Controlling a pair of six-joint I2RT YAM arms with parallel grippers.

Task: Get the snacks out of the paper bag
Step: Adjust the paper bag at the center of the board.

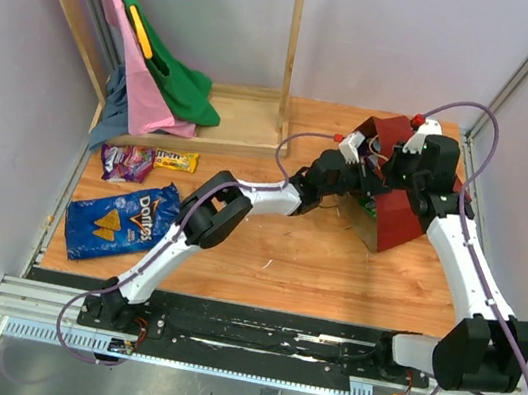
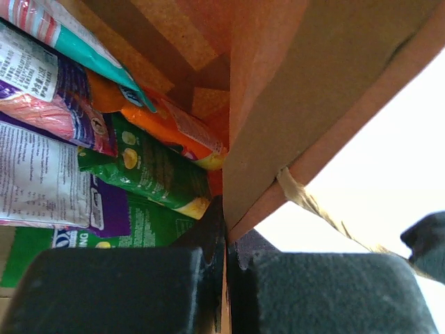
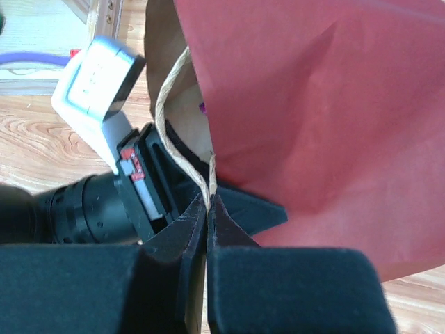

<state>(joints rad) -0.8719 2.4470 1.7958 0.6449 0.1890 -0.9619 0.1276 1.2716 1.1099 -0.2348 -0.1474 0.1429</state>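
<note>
Lilac walls box in a wood-grain worktop (image 1: 313, 267), with a wooden rack (image 1: 291, 50) at the far left carrying pink and green garments (image 1: 146, 87). From above, both wrists cover most of the mouth of the paper bag (image 1: 397, 220), so only bits of its contents can be seen there. The bag sits at the far right, tilted and creased, dark red outside.

The left wrist view looks inside, though only part of each packet shows. A teal pack (image 2: 90, 52), an orange pack (image 2: 167, 125), a green pack (image 2: 149, 170) and a purple-and-white pack (image 2: 42, 118) lie stacked against the brown kraft wall. All are glossy, with their ends cut off by the frame.

The left fingers (image 2: 104, 292) are closed, pinching the bag's kraft rim between them. The right fingers (image 3: 292, 292) are closed too, clamped on the bag's thin string handle (image 3: 160, 104). Behind them the left arm's pale wrist camera (image 3: 97, 76) sits beside the bag.

Three snacks lie out on the worktop's left side, well apart from the paper bag. A large blue Doritos bag (image 1: 123, 222) is near the left edge. Beyond it a purple packet (image 1: 126, 162) lies just beside a yellow packet (image 1: 176, 160), close to the rack's base. Bare wood stretches between these and the paper bag, and along the near edge in front of the arms
</note>
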